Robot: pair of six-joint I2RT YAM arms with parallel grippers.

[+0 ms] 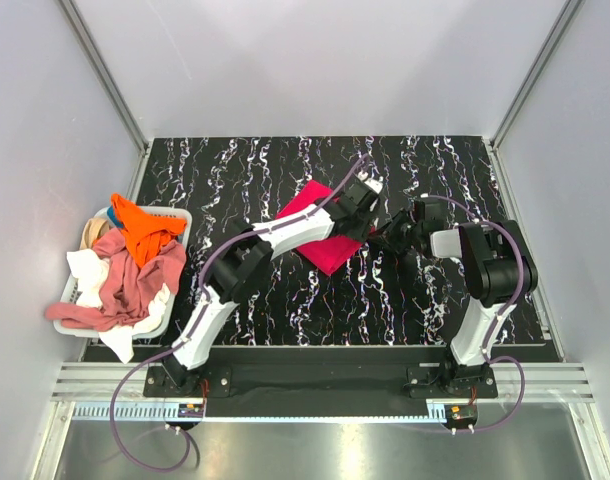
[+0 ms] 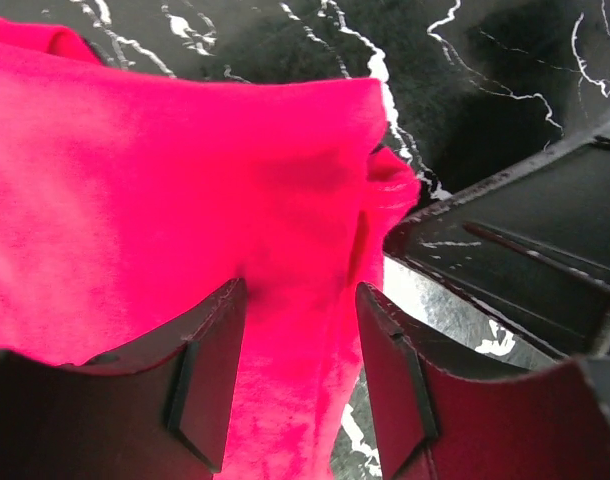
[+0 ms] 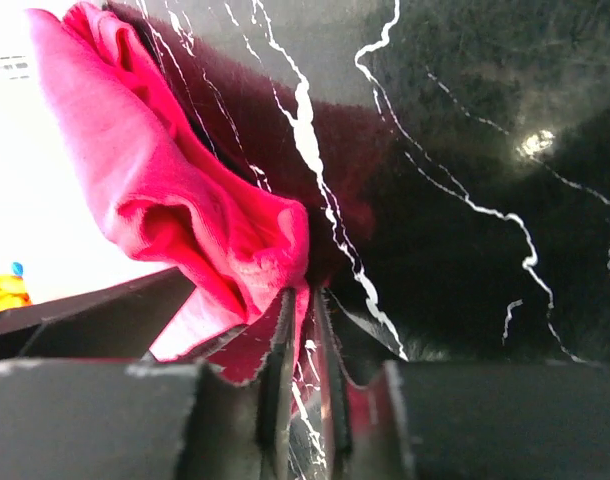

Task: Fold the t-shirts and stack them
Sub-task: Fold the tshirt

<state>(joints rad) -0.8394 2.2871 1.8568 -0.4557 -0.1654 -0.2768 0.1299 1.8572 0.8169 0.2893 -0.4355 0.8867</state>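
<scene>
On the black marbled bench, near its middle, lies the pinkish-red tee, already folded small. Its long axis seems to run slantwise from far-left to near-right, though the left arm crosses over it and hides part. Well apart, at the bench's left edge, a white basket holds the other t-shirts in a loose heap of orange, dusty pink and white.

Both arms meet at the tee's right-hand side. The left gripper hangs over the cloth with its jaws apart, the tee lying under and between them, not pinched. The right gripper comes in low from the right, its jaws nearly together on a thin edge of the tee's bunched corner.

The next fold turns on that right edge, I judge. The right arm is nearer it, and the left gripper just beside it crowds the way.
</scene>
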